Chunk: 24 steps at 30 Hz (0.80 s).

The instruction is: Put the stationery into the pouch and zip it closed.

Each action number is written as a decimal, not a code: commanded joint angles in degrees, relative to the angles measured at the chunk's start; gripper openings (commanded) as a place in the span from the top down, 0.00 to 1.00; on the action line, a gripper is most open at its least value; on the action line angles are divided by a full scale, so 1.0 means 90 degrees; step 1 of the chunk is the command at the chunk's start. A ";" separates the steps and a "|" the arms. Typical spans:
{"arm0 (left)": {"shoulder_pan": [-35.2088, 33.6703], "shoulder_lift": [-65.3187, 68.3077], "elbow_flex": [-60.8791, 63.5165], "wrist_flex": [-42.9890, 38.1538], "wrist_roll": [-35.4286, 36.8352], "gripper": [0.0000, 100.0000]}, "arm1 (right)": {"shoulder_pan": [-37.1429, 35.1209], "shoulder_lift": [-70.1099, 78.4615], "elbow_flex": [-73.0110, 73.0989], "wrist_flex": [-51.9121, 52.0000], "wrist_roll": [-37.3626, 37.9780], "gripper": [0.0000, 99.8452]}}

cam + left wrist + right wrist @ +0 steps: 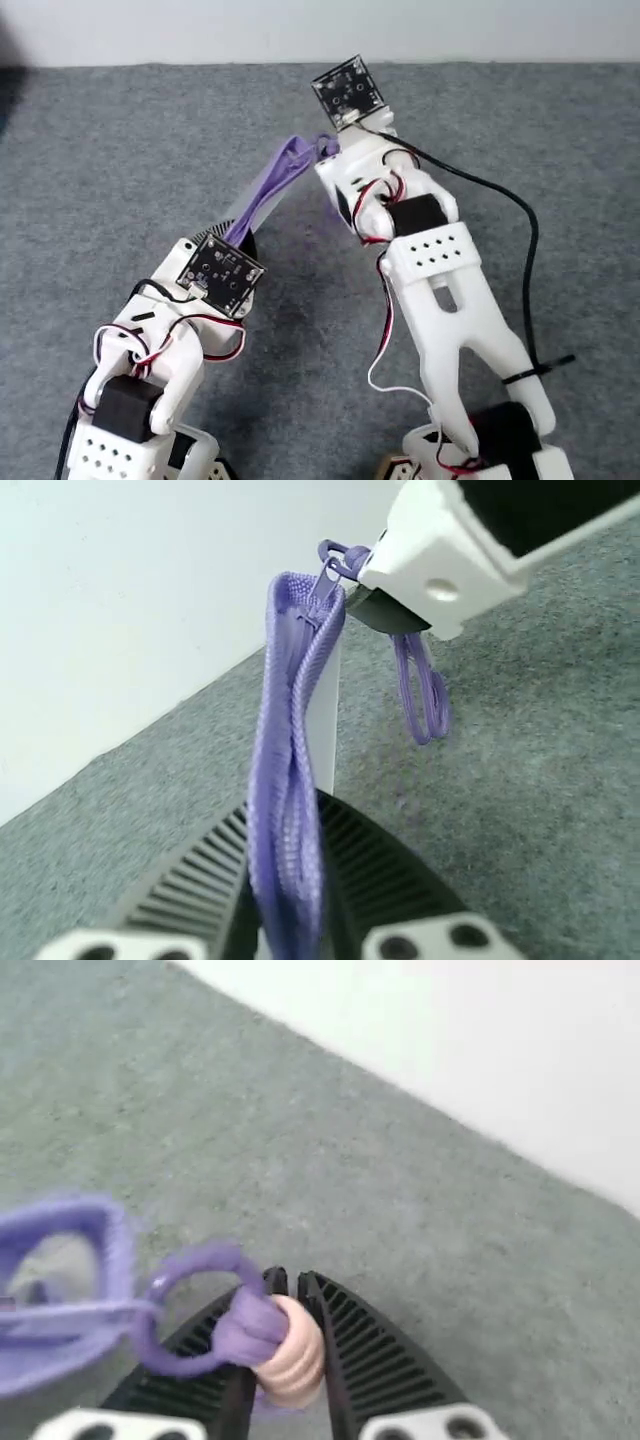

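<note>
- The purple pouch (pixel 270 185) is stretched between the two arms, running from the lower-left arm up towards the arm on the right of the high view.
- The left gripper (pixel 238 232) holds the near end of the pouch. In the left wrist view its dark ribbed fingers (pixel 200 885) are clenched on the purple fabric (pixel 295 730), which stands edge-up between them.
- From that view the pouch runs away towards the white wall (pixel 120 600), and the two edges of its top lie close together along the length that shows. Whether the zip is fully shut cannot be told.
- The right gripper (pixel 330 150) is at the far end of the pouch, touching it. The left wrist view shows this gripper (pixel 385 605) at the pouch's top corner, with a purple cord loop (pixel 428 732) hanging just below it.
- In the right wrist view the right gripper (pixel 290 1282) has its fingers (pixel 370 1360) pinched on the zip's purple cord (pixel 250 1325) and a pale pink bead (pixel 295 1360) on it.
- A purple ring (pixel 205 1253) of cord curls out beside those fingers, and the blurred end of the pouch (pixel 60 1290) lies just past it.
- Both arms stand on a grey, carpet-like surface (pixel 120 160).
</note>
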 commanded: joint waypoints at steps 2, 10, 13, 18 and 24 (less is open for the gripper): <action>-0.0068 -0.0088 -0.0063 0.0029 0.0088 0.99 | 0.0562 0.0278 -0.0381 -0.0347 0.0059 0.99; -0.0068 -0.0088 -0.0073 0.0029 0.0088 0.99 | 0.1158 0.1050 -0.0947 -0.0454 0.0029 0.99; -0.0068 -0.0088 -0.0073 0.0029 0.0088 0.99 | 0.1255 0.1236 -0.1074 -0.0425 0.0029 0.99; -0.0068 -0.0088 -0.0073 0.0029 0.0088 0.99 | 0.1099 0.1226 -0.1074 -0.0142 0.0029 0.99; -0.0068 -0.0098 -0.0112 -0.0010 0.0088 0.98 | 0.0874 0.0884 -0.1074 0.0415 0.0029 0.99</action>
